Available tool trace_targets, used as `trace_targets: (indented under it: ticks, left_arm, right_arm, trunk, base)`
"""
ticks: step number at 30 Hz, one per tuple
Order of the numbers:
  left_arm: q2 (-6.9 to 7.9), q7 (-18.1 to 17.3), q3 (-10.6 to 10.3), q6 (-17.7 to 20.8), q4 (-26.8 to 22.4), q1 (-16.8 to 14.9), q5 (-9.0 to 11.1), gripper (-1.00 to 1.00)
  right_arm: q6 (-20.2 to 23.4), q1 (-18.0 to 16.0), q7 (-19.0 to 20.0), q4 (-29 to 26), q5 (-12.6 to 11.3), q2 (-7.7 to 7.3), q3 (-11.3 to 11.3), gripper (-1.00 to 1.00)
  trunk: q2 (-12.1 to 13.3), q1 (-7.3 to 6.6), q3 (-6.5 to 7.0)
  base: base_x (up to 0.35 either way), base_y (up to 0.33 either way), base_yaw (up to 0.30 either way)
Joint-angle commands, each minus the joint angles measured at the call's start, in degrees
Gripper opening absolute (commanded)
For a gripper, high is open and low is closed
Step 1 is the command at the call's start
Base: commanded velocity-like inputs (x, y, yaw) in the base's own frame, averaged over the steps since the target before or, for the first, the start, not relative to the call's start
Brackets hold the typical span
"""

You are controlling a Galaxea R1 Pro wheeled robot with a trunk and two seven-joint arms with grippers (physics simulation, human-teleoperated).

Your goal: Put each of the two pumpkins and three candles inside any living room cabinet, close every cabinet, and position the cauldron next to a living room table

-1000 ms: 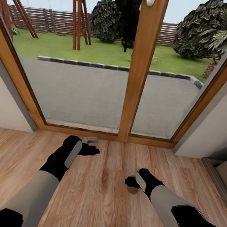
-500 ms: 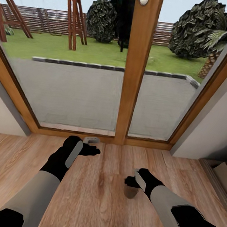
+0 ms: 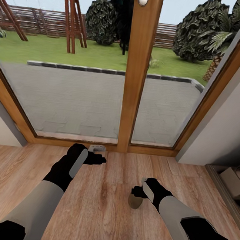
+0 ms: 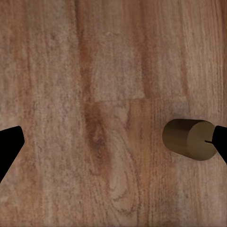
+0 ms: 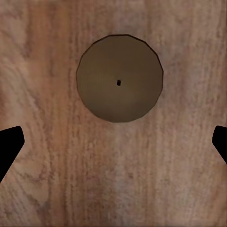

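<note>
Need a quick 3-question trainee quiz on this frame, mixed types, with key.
1. True or false: the candle sits on a table.
2. What is straight ahead of the robot? A. sofa B. glass door C. TV
3. Fill in: the right gripper, over the candle, has its jaws ____.

Key: 1 false, it is on the floor; 2 B; 3 open.
</note>
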Motion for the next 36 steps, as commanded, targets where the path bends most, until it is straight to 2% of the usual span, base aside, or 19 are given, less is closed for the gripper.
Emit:
trace_targets:
  ticks: [1,11,17,20,25,36]
  left_arm:
    - [0.01,0.58,-0.07,0.17,-0.05,-0.03,0.60,1.00]
    - [-0.01,0.59,-0.07,0.17,-0.04,-0.03,0.60,1.00]
    - [-0.02,0.59,-0.15,0.17,-0.04,-0.03,0.60,1.00]
    - [-0.05,0.59,-0.95,0.17,0.11,-0.03,0.60,1.00]
    - [-0.02,0.59,-1.96,0.17,0.29,-0.03,0.60,1.00]
    - [0.00,0.59,-2.09,0.16,0.40,-0.03,0.60,1.00]
  right_arm:
    - [0.27,-0.01,-0.34,-0.11,-0.62,-0.01,0.45,1.00]
    - [0.24,-0.01,4.02,-0.11,-0.30,0.00,0.80,1.00]
    - [0.24,-0.01,4.10,-0.11,-0.20,0.00,0.78,1.00]
    - [0.25,-0.01,4.08,-0.11,-0.19,0.00,0.76,1.00]
    - [0.24,-0.01,4.08,-0.11,-0.19,0.00,0.76,1.00]
    - [0.26,-0.01,4.08,-0.11,-0.15,0.00,0.78,1.00]
  trunk:
    - [-0.02,-0.01,-0.04]
    - [-0.02,-0.01,-0.04]
    - [-0.02,-0.01,-0.04]
    - [-0.02,-0.01,-0.04]
    - [-0.09,0.12,-1.15]
    - [-0.23,0.40,-3.59]
  base:
    - [0.000,0.000,-0.016]
    - [0.000,0.000,-0.003]
    - [0.000,0.000,0.000]
    - [0.000,0.000,0.000]
    - [0.000,0.000,0.000]
    - [0.000,0.000,0.000]
